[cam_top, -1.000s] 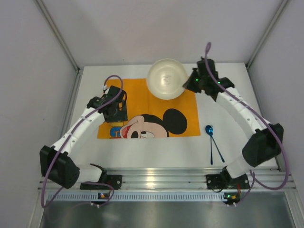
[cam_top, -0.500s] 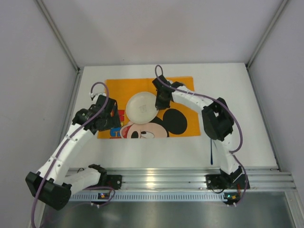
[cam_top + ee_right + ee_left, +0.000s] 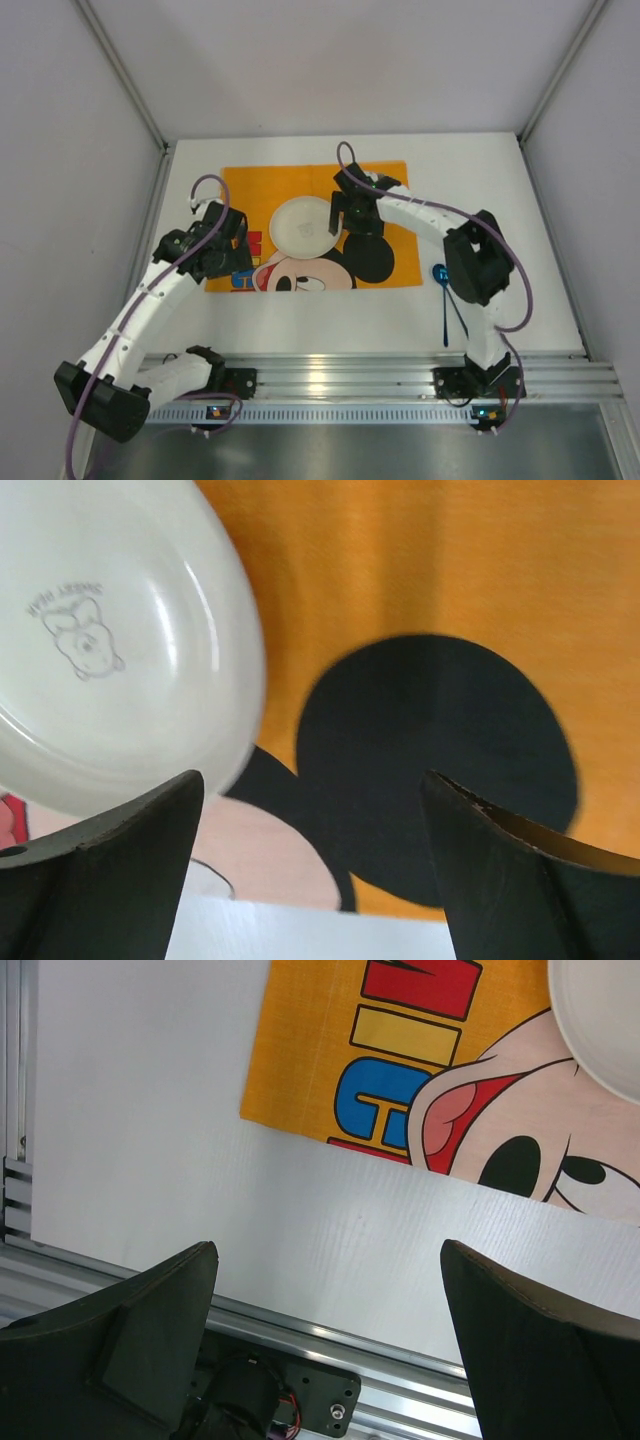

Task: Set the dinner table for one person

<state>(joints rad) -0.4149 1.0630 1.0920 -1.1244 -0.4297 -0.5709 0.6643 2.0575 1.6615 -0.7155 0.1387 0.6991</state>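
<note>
- Right gripper (image 3: 310,785) has its jaws spread wide with nothing gripped between them; through the gap the wrist view shows the placemat's orange cloth, a black printed ear, part of the pink printed face and some white tabletop.
- It hangs over the placemat (image 3: 390,180), just beside the right rim of the white bowl (image 3: 300,228).
- In the right wrist view the bowl sits to the left of the gap, its lower rim running behind the left finger (image 3: 110,870); whether the finger touches the rim cannot be told.
- The bowl stands upright on the orange Mickey Mouse placemat, left of centre and above the printed face, with a small bear print on its inner floor.
- Left gripper (image 3: 328,1260) is also wide open and holds nothing; between its 2 fingers bare tabletop, the silver rail and a black bracket show.
- It hovers over the near left corner of the placemat, to the left of the bowl and apart from it.
- The dinner table (image 3: 500,200) is a flat white top filling the middle of the overhead view, with the silver ribbed rail (image 3: 350,375) along its near edge, where both arm bases are bolted.
- The placemat lies flat on the table, towards the far left.
- 2 blue spoons lie on the bare table just beside the placemat's right edge, with their bowl ends far and their handles pointing near, partly behind the right arm.
</note>
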